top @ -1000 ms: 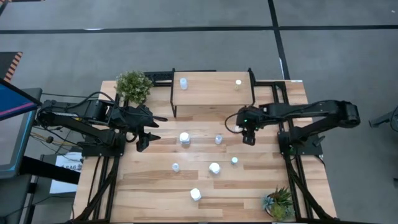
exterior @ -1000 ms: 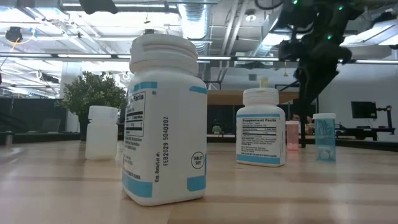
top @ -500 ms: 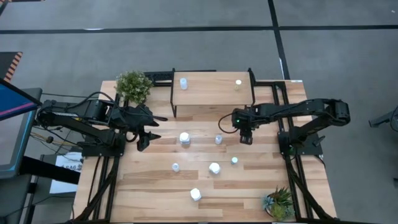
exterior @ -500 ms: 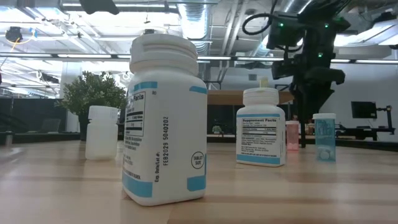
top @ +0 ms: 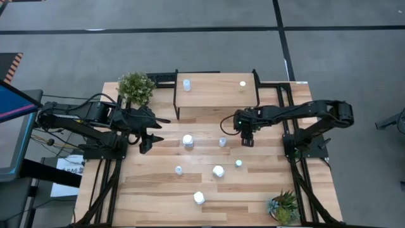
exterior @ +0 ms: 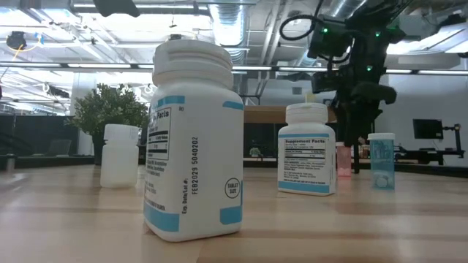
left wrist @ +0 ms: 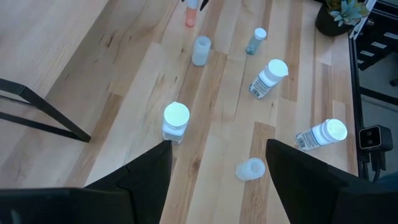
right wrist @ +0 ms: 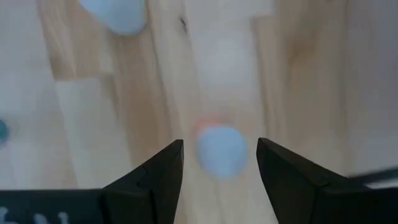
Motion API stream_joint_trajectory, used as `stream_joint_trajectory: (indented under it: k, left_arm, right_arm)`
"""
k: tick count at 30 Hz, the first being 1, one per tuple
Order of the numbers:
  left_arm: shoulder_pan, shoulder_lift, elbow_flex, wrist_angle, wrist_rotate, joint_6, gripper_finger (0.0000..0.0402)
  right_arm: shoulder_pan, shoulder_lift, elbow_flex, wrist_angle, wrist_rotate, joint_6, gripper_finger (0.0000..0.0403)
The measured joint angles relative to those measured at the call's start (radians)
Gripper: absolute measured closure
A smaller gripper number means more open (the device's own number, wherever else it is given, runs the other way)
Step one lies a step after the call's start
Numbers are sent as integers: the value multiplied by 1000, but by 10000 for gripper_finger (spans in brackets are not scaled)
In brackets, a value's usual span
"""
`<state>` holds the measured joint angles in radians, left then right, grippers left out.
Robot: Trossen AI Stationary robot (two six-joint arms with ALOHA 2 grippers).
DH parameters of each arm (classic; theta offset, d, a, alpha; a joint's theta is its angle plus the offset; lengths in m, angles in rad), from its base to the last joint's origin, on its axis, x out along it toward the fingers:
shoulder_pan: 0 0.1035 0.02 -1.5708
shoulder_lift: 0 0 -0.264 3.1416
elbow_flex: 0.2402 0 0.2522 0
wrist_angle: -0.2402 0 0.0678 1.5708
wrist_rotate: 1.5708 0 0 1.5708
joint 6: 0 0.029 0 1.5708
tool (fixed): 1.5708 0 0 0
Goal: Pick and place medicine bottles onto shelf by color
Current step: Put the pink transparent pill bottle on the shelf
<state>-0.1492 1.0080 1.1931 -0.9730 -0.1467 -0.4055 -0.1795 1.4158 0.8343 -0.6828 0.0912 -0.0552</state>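
High view: The shelf (top: 215, 85) stood at the bench's (top: 158, 190) far edge and carried a white bottle (top: 187, 84) toward its left end and a yellowish bottle (top: 242, 84) toward its right end. The remaining bottles stood scattered over the bench's middle and near half. The right gripper (top: 247, 140) hung over the bench's middle, just in front of the shelf and just beside a pale-blue bottle (top: 223, 142). The left gripper (top: 145, 144) waited near the bench's left edge.

Low view: A reddish bottle (exterior: 343, 158) stood upright, long axis vertical, cap up, directly under the right gripper (exterior: 355, 139).

Left wrist view: The left gripper's jaws stood apart and empty. The reddish bottle (left wrist: 190, 16) showed far across the bench.

Right wrist view: The right gripper (right wrist: 221, 163) had its jaws spread wide, empty, one on each side of the reddish bottle's (right wrist: 221, 151) cap, seen end-on.

Judgement: the step in hand appeared to be the approach for picking the reddish bottle. The next move would call for a straight descent, jaws closing on the body, then a lift to a free spot on the shelf.
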Motion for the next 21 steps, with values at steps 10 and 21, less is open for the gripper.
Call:
stream_joint_trajectory:
  k: [10,21]
  left_arm:
    - [0,0,0,0,0,0,157]
    - [0,0,0,4,0,-1,157]
  right_arm:
    - [0,40,1,42,-1,-22,178]
    - [3,71,9,36,-10,-24,207]
